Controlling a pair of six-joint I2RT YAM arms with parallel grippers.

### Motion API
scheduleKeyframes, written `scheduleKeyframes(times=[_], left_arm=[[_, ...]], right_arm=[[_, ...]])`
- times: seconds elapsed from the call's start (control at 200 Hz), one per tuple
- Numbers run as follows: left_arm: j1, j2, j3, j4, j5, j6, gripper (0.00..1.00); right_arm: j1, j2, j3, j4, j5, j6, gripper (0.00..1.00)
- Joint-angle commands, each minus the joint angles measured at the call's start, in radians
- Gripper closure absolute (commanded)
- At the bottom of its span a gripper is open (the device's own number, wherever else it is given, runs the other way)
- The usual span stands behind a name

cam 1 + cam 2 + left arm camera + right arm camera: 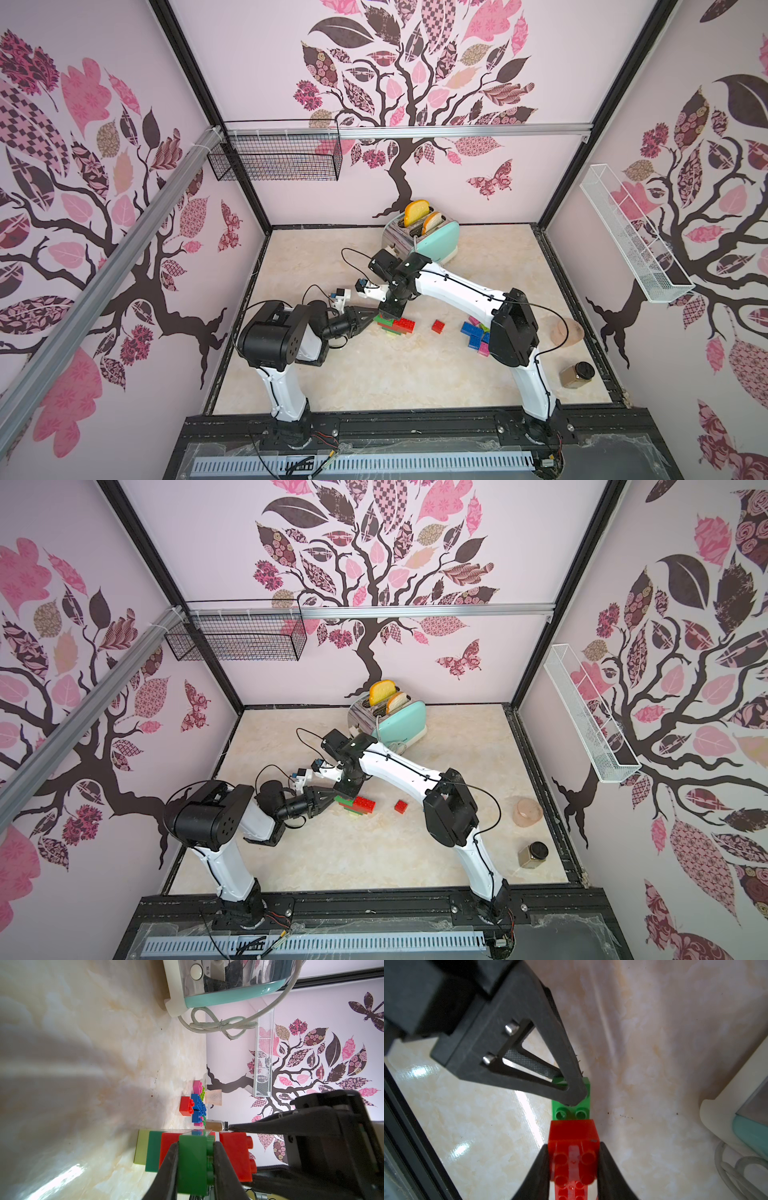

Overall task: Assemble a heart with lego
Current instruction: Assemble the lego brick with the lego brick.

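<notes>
— We see the marble counter point(374, 374) first, with the toaster point(440, 245) at its back edge. Where is our lego?

— We find the lego stack point(394, 327) mid-counter. Our left gripper point(195, 1144) is clamped on its green brick point(193, 1167). Our right gripper point(573, 1147) pinches the topmost red brick point(573, 1136). A blue-and-pink pile point(476, 334) lies to the right, with a loose red brick point(437, 326) between them.

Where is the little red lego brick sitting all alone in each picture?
Top view: small loose red plastic brick mid-table, right of the stack.
Top view: the brick, mid-table too.
Left wrist: the brick beside blue bricks.
Right wrist: not in it.
Shared landmark: mint-green toaster, in all four.
</notes>
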Motion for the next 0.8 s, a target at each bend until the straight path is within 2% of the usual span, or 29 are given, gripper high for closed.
scheduleKeyframes(times=[0.0, 0.435, 0.795], left_arm=[[0.003, 0.004, -0.009, 0.009, -0.003, 0.02, 0.87], [0.003, 0.005, -0.005, 0.009, -0.004, 0.017, 0.87], [0.004, 0.005, -0.008, 0.009, -0.004, 0.017, 0.87]], right_arm=[[0.006, 0.025, 0.034, -0.008, -0.005, -0.007, 0.79], [0.01, 0.049, 0.034, -0.013, 0.023, -0.019, 0.79], [0.018, 0.13, 0.162, -0.135, 0.01, -0.061, 0.79]])
